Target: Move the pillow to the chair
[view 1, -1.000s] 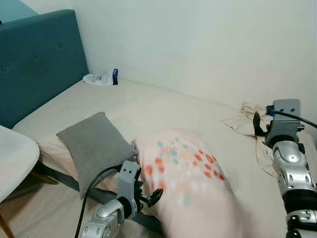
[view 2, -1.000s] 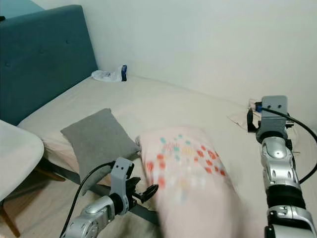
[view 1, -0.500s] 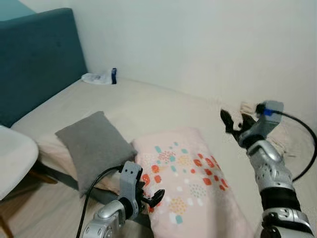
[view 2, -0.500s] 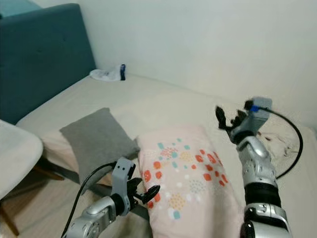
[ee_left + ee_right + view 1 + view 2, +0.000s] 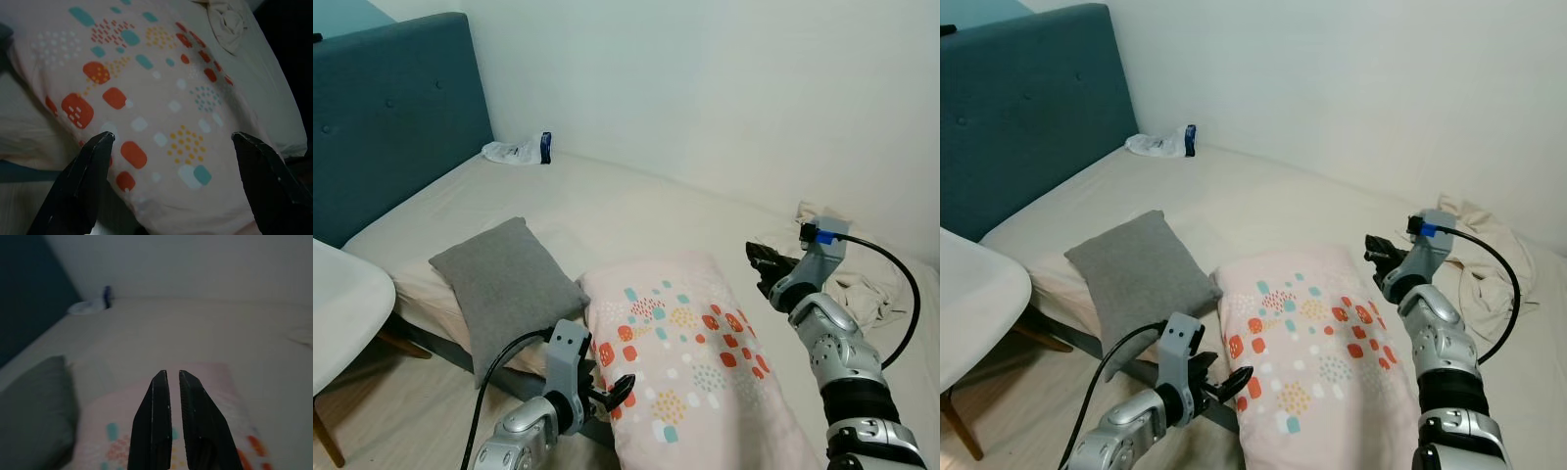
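- The bed (image 5: pixel 636 211) takes up most of the room in front of the robot, with a teal headboard (image 5: pixel 391 117) at its far end; the mattress edge sits right by the robot's arms, so a pillow dragged off rather than lifted could snag there.
- The white chair (image 5: pixel 342 313) stands off to the robot's left, well apart from the patterned pillow. I'd say the carry across that gap is where a weak hold would give out and the pillow would end up on the floor.
- The patterned pillow (image 5: pixel 690 367) lies on the near edge of the bed, just beside a grey cushion (image 5: pixel 504 289). It's big and soft, so a pinch on one corner would likely let it sag and slip.
- The grey cushion touches the pillow's side, and a careless sweep could drag it along too.
- A crumpled cloth (image 5: pixel 1489 259) lies on the bed beyond the right arm, near its trailing cable; that could catch.
- The left gripper (image 5: pixel 171 142) hovers with its fingers spread wide over the pillow's near end, holding nothing. Closing too shallow would grab only fabric.
- The right gripper (image 5: pixel 173 421) is raised above the pillow's far end with fingers nearly together and empty; it can't grasp anything until they part.
- A small plastic bag (image 5: pixel 514 152) lies far off by the headboard, out of harm's way.
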